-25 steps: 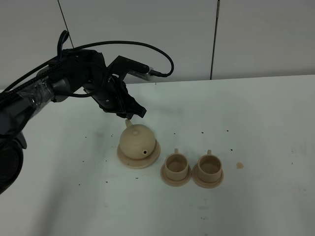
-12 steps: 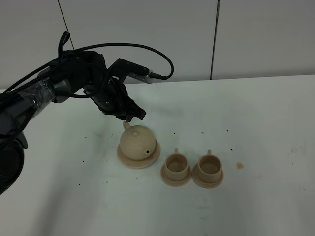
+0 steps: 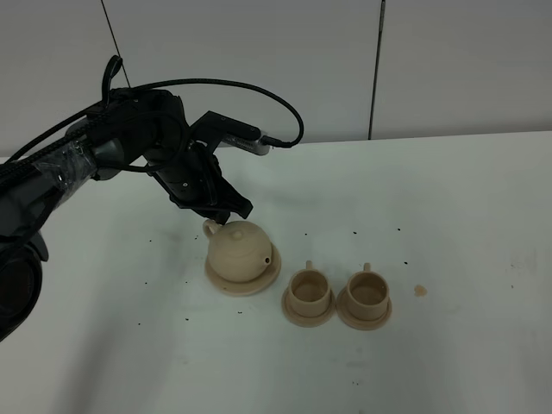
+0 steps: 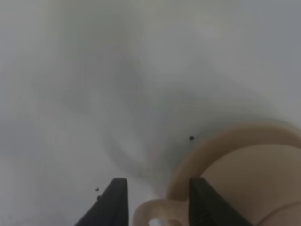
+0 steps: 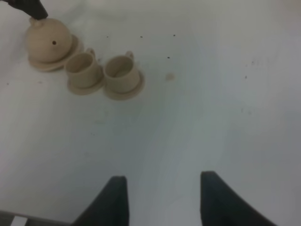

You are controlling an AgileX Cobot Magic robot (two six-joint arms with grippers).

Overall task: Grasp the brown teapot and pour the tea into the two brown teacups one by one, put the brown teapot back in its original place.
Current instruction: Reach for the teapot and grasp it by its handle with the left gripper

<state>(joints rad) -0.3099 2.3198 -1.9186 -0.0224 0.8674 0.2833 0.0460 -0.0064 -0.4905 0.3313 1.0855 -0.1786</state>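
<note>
The brown teapot (image 3: pixel 241 250) sits on its wide saucer, the original place (image 3: pixel 259 283), with its loop handle (image 3: pixel 210 228) pointing back-left. My left gripper (image 3: pixel 220 213) is down at that handle. In the left wrist view its open fingers (image 4: pixel 115 202) stand on either side of the handle (image 4: pixel 155 214). The two brown teacups (image 3: pixel 309 291) (image 3: pixel 366 291) stand on small saucers to the right of the teapot. My right gripper (image 5: pixel 162 197) hangs open with nothing in it, far from the teapot (image 5: pixel 48 41) and the teacups (image 5: pixel 83 66) (image 5: pixel 120 68).
The white table (image 3: pixel 448 216) carries scattered dark specks. A small tan spot (image 3: pixel 420 291) lies right of the cups. The left arm and its black cable (image 3: pixel 259 90) reach in from the back left, in front of a pale wall.
My left gripper has come slightly down and toward the front, at the teapot's handle. The teapot has turned a little on its saucer, its handle now further left.
</note>
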